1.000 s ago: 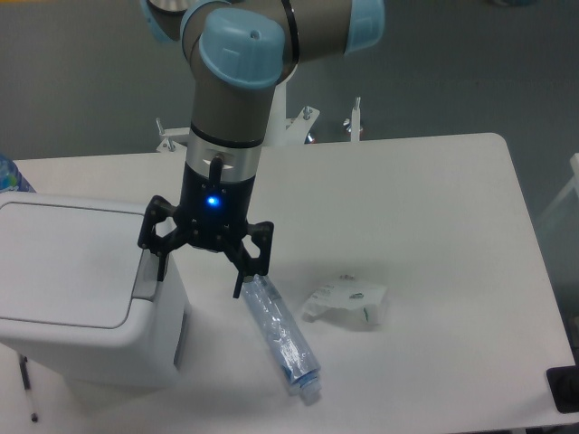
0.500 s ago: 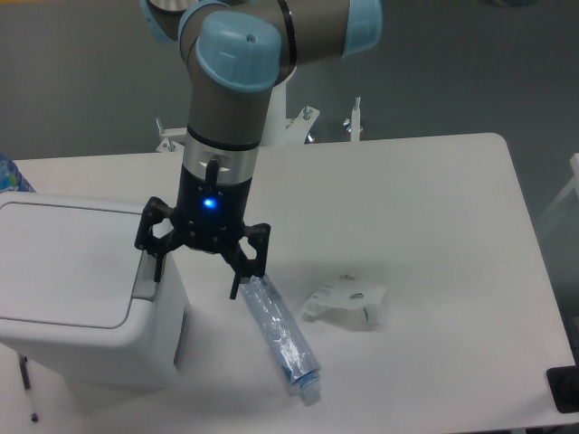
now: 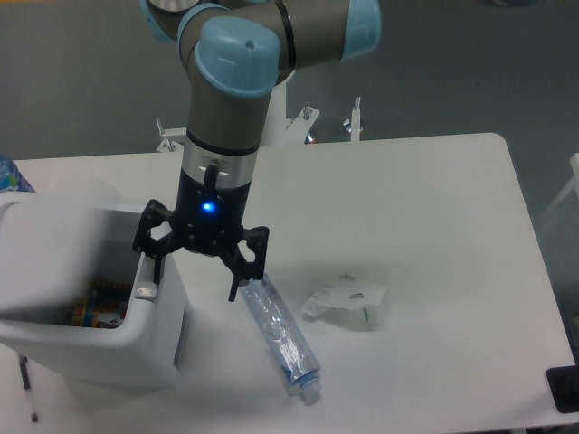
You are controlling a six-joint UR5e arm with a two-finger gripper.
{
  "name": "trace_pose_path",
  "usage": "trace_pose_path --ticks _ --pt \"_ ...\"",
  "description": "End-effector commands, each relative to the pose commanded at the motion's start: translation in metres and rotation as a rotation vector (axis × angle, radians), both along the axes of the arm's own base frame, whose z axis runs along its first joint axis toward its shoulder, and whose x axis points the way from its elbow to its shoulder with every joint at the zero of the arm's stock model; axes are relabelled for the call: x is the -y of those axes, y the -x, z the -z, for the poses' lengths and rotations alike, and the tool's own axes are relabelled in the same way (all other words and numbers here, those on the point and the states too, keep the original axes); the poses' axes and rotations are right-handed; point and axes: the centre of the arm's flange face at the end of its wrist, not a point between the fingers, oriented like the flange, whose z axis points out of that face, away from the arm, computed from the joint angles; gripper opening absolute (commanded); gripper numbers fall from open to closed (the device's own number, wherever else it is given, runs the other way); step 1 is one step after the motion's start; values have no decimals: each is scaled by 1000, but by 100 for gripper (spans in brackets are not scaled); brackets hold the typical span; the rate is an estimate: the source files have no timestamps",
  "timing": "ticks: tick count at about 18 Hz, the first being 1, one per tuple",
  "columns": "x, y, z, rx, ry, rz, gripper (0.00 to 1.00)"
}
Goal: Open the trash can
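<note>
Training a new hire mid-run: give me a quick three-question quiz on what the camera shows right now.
1. True or false: the trash can is open.
2. What lies on the table just right of the gripper? A) crushed clear bottle B) a mug C) a sponge
3. The gripper's left finger is at the bin's ____.

Key: 1 true, contents show inside; 2 A; 3 push tab.

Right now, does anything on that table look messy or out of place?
Yes. A crushed clear bottle lies on its side and a crumpled white carton sits beside it, both outside the open trash can.
</note>
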Motion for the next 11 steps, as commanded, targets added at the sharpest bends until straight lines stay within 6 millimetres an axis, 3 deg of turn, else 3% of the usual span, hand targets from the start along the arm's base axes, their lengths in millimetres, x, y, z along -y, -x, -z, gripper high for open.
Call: trace_pose_path --ticks 7,11 --pt "0 2 -6 -13 -10 6 100" --pt "7 24 -13 -46 -29 -25 100"
